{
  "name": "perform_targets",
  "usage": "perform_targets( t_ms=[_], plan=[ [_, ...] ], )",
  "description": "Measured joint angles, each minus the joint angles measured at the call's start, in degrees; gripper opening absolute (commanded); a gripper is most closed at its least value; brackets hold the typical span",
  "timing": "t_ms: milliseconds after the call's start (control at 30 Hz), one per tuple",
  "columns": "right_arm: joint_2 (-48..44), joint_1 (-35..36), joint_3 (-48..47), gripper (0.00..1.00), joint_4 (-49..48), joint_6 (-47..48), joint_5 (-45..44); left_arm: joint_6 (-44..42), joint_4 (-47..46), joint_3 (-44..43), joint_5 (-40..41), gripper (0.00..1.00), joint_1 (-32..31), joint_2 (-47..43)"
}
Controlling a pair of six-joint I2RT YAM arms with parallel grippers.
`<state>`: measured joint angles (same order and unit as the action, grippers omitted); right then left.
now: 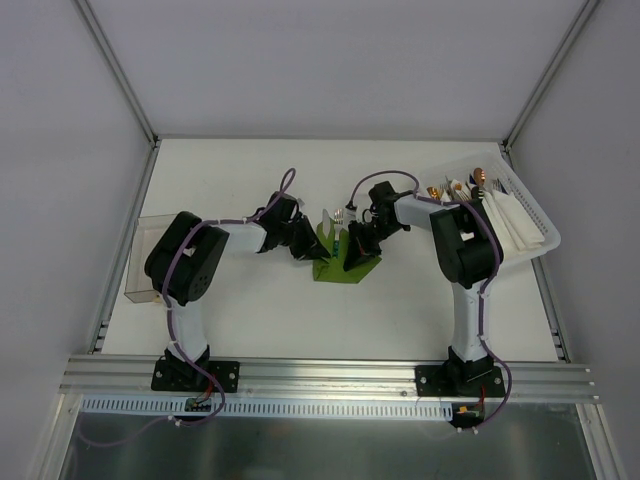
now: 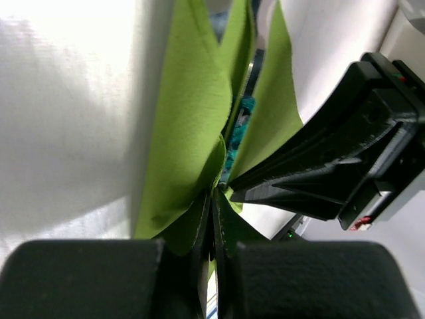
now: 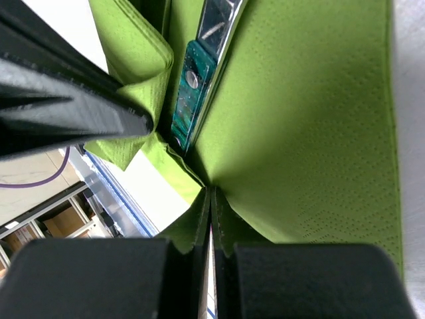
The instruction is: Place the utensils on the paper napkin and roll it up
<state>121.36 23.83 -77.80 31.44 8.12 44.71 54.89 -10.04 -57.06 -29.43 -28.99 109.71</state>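
The olive-green paper napkin (image 1: 347, 262) lies mid-table with only its left side pulled up. My left gripper (image 1: 307, 249) is shut on its left edge, which the left wrist view shows pinched at the gripper (image 2: 214, 198). My right gripper (image 1: 357, 243) is shut on the napkin beside the utensils; it is seen up close as the gripper (image 3: 211, 199), with the napkin (image 3: 312, 113) rising from it. The utensils (image 1: 338, 222) lie in the fold. A teal handle (image 3: 191, 86) and a silvery blade (image 3: 219, 20) show there; a fork's silvery tines stick out past the napkin's back.
A white basket (image 1: 535, 225) at the back right holds folded white napkins and copper-tipped cutlery (image 1: 478, 178). A clear container (image 1: 143, 262) stands at the left edge. The two grippers are nearly touching above the napkin.
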Motion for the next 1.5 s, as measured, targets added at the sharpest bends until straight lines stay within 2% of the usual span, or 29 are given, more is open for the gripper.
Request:
perform_targets(
  t_ms=[700,1267,1500],
  plan=[
    [0.0,0.0,0.0,0.0,0.0,-0.2,-0.1,3.0,-7.8,-2.0,-1.7,0.0,-3.3,0.9],
    [0.0,-0.1,0.0,0.0,0.2,-0.2,-0.1,4.3,-9.5,-3.3,-1.6,0.0,-4.4,7.0],
    [-2.1,-0.4,1.8,0.04,0.0,0.4,-0.6,4.3,-8.1,-5.2,-1.5,0.0,-4.5,8.3]
  ],
)
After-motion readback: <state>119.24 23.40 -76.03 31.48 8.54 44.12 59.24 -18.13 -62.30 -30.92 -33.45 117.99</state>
